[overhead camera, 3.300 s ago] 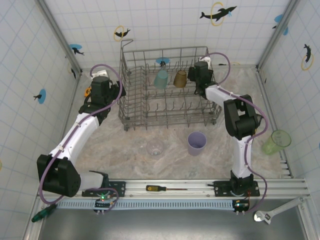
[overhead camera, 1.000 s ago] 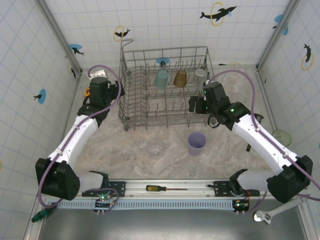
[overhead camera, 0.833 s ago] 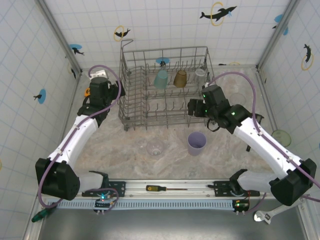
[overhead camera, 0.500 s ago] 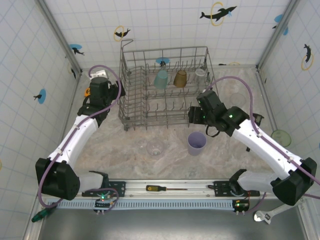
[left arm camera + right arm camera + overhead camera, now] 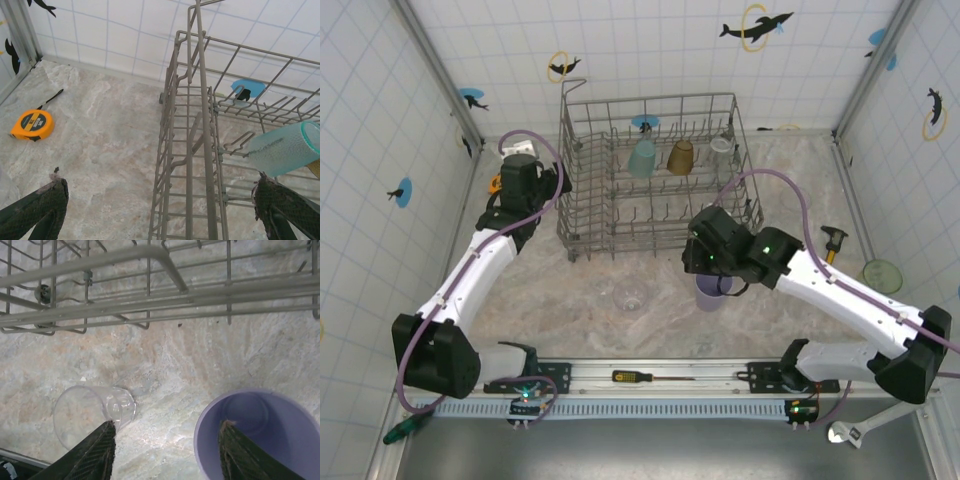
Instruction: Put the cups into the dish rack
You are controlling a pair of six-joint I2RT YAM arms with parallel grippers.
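The grey wire dish rack (image 5: 568, 200) stands at the back of the table. A teal cup (image 5: 642, 157), an amber cup (image 5: 680, 157) and a clear cup (image 5: 721, 150) sit in its back row. A lavender cup (image 5: 713, 295) stands upright in front of the rack, with my right gripper (image 5: 710, 275) low over it. In the right wrist view that gripper (image 5: 167, 432) is open; one finger is seen over the lavender cup (image 5: 260, 430), the other by a clear cup (image 5: 92, 412) lying on its side. My left gripper (image 5: 160, 202) is open astride the rack's left wall (image 5: 200, 125), near the teal cup (image 5: 282, 150).
An orange tape measure (image 5: 32, 125) lies left of the rack. A pale green cup (image 5: 882, 275) and a hammer (image 5: 832, 238) are at the right. A screwdriver (image 5: 645, 377) rests on the front rail and a wrench (image 5: 865, 425) at the front right corner.
My right arm has swung away from the rack's right side and come over the lavender cup, its jaws narrowing. The left arm has not moved.
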